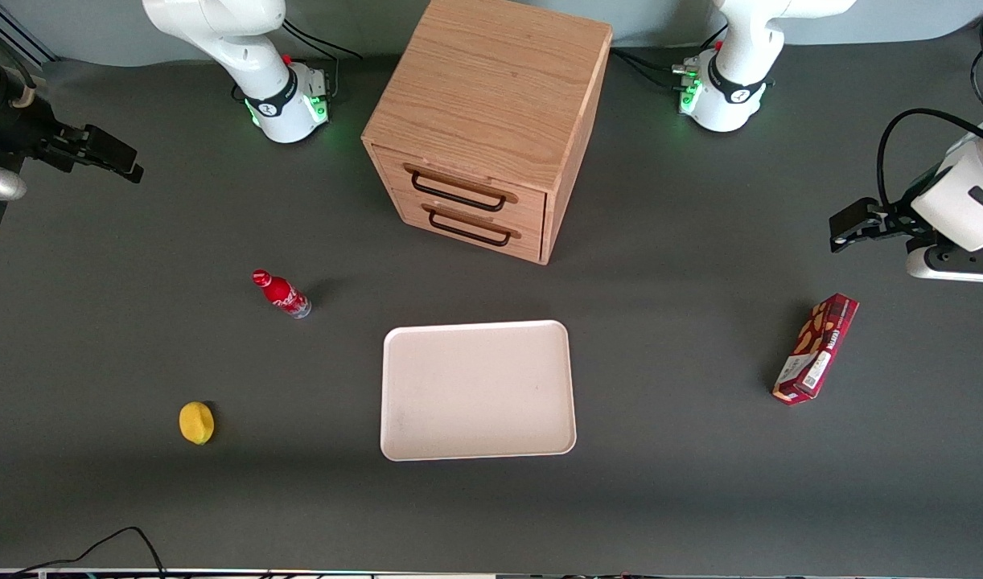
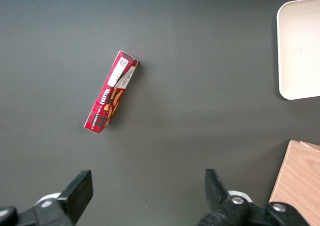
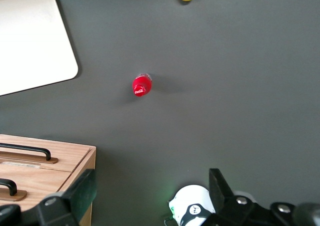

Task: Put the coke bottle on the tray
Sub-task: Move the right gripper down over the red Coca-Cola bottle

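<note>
I am looking over a dark grey bench where the wooden drawer cabinet stands farthest from the front camera and the cream tray lies bare in front of its two drawers. My working gripper hangs high at the working arm's end of the bench, well apart from everything, its jaws spread wide with nothing between them, as the right wrist view confirms. A red snack box lies toward the parked arm's end, out of the way. The coke bottle stands upright on the bench, near the tray's corner but clear of its rim, closer to the working arm's end; from the wrist camera I see it almost straight down onto its red cap. A small yellow lemon-like piece sits nearer the front camera than the bottle. Nothing of the task is done yet, I judge: the reach and the pick both lie ahead. The bottle is narrow and tall for its base, so a descent that is slightly off centre could knock it over and send it rolling; a grip taken only on the tapering neck could let it slip; and a low carry could catch its base on the tray's raised rim.
</note>
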Controlling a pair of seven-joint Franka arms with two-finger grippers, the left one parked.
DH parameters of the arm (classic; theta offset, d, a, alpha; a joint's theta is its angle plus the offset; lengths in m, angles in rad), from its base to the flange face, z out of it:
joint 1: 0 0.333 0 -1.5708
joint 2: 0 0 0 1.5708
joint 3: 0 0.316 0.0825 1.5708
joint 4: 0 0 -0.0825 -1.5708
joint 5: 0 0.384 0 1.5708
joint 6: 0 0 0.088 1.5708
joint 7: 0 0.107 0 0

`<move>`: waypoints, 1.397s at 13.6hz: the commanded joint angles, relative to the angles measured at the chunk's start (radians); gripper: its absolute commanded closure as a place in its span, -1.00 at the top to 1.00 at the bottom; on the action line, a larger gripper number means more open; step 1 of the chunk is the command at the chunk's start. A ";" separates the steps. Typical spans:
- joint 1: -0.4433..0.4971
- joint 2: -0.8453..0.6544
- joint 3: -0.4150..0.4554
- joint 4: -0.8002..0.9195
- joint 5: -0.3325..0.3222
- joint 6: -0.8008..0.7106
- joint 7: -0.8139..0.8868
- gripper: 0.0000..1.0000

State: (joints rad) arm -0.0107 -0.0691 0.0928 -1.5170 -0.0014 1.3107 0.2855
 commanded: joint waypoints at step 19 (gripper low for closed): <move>0.009 0.097 0.073 -0.821 -0.032 1.047 0.067 1.00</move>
State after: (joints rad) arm -0.0049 0.0292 0.1659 -2.2954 0.0255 2.2873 0.3202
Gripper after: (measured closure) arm 0.000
